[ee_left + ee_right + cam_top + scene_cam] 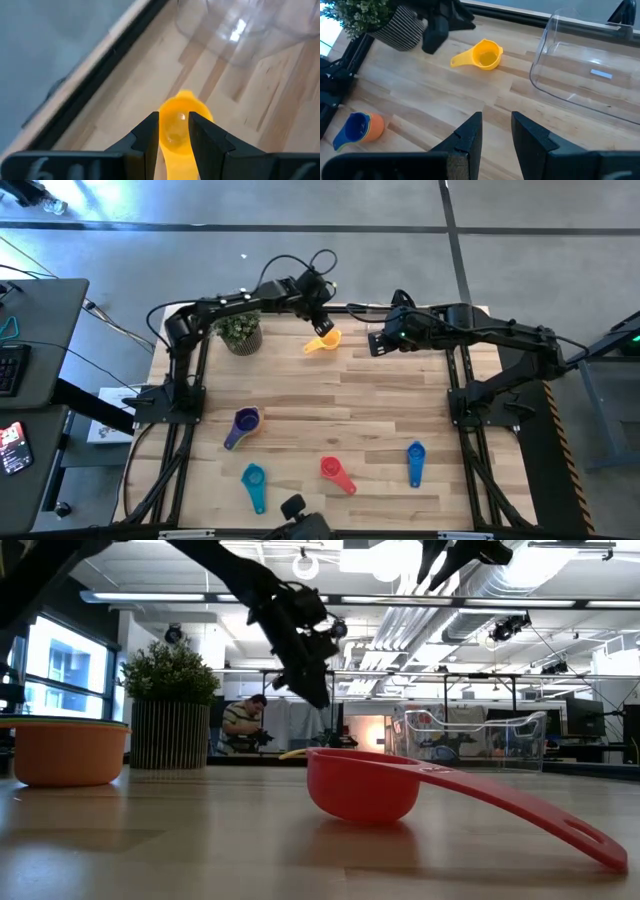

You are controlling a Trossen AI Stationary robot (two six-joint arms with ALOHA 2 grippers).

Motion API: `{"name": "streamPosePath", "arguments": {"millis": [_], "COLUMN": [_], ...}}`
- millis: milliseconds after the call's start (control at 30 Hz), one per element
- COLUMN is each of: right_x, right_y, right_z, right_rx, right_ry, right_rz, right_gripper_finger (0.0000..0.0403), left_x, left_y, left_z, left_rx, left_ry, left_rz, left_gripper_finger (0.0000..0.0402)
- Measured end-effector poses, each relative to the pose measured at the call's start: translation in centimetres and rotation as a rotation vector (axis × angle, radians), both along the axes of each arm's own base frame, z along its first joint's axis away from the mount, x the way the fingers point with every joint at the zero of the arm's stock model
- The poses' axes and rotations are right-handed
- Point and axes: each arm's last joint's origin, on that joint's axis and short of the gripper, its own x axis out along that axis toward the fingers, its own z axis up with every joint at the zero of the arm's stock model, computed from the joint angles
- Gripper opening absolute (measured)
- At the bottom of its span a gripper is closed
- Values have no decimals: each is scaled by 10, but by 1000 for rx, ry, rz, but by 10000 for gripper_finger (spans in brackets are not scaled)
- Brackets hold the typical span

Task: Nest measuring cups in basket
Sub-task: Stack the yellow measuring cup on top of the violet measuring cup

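The wooden table carries everything. At its far edge stands the clear basket, on the right arm's side and empty as far as the right wrist view shows. A potted plant sits at the far left corner.

The left end effector hangs just above the yellow cup, which lies on the table between the plant and the basket, near the far edge. In the left wrist view its fingers stand a narrow gap apart with the cup seen between them below; they grip nothing. The right end effector hovers near the basket, its fingers likewise slightly parted and empty.

Nearer the front lie a stack with the purple cup on top, the light blue cup, the red cup and the blue cup, all well apart from each other and from the basket.
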Motion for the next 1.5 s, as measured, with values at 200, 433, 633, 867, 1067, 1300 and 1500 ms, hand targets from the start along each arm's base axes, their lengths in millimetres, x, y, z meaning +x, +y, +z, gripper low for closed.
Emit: {"name": "streamPosePath", "arguments": {"millis": [200, 433, 633, 867, 1067, 1300, 1500], "right_x": [0, 0, 0, 0, 0, 0, 0], "right_y": [0, 0, 0, 0, 0, 0, 0], "right_z": [0, 0, 0, 0, 0, 0, 0], "right_rx": [1, 1, -1, -3, -5, -5, -5], "right_ry": [0, 0, 1, 4, 5, 5, 5], "right_rz": [1, 1, 3, 7, 9, 9, 10], "right_gripper_finger": [97, 97, 97, 97, 97, 97, 97], "left_x": [4, 8, 10, 12, 12, 13, 14], "left_y": [3, 5, 6, 7, 8, 8, 8], "left_z": [-21, -46, -61, -70, -69, -71, -88], "left_rx": [-38, -94, -124, -140, -131, -125, -150], "left_ry": [48, 100, 125, 136, 133, 129, 172], "left_rz": [7, 27, 44, 65, 69, 63, 61], "left_gripper_finger": [95, 95, 95, 95, 93, 68, 51]}}
